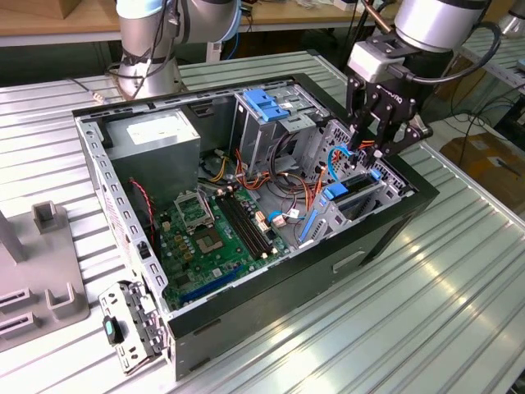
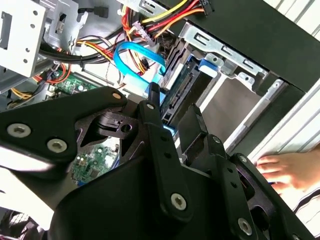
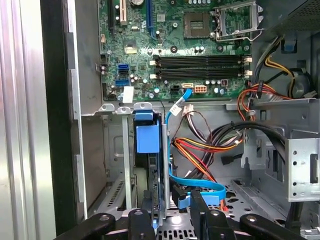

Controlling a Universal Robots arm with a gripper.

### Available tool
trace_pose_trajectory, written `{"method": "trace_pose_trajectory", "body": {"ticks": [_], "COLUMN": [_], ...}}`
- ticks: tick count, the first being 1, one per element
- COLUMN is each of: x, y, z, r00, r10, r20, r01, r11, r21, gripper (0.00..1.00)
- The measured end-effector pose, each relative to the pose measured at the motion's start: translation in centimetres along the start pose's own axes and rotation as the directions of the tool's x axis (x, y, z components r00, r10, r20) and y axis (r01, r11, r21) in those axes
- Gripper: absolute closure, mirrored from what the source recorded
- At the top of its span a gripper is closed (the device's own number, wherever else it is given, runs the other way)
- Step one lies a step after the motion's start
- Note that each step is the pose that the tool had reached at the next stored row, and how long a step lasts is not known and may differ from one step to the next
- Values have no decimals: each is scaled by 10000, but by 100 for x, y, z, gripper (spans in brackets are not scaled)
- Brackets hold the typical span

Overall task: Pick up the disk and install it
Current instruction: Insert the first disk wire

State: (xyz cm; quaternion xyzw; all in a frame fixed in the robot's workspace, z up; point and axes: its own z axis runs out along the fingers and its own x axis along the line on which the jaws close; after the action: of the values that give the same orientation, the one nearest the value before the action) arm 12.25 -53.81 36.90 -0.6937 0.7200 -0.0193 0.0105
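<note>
Install step is being worked: the silver-grey hard drive with bright blue plastic rails [image 3: 149, 150] is being carried on edge by the metal drive bay [image 3: 126, 160] of the open black computer case [image 1: 394, 222]. The black two-finger tool [image 1: 379, 148] is being shown part open above it, contact unclear. Seating is being judged unfinished, with straight pressure needed and the flat blue cable [image 3: 200, 186] kept clear.

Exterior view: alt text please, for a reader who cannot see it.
The arm's gripper hangs over the corner of an open computer case at the exterior view's right, just above the disk, which is set on edge in its blue rails. The case lies on a ribbed metal table, motherboard exposed.
</note>
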Motion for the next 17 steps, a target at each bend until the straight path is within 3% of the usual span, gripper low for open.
{"method": "trace_pose_trajectory", "body": {"ticks": [4, 12, 16, 17], "x": [-12, -13, -13, -13], "y": [-6, -11, -13, -14], "z": [76, 78, 78, 78], "r00": [10000, 10000, 10000, 10000], "r10": [1, 0, 0, 0], "r20": [0, 0, 0, 0], "r01": [-1, 0, 0, 0], "r11": [10000, 10000, 10000, 10000], "r21": [-2, -2, -2, -2], "gripper": [57, 59, 84, 84]}}
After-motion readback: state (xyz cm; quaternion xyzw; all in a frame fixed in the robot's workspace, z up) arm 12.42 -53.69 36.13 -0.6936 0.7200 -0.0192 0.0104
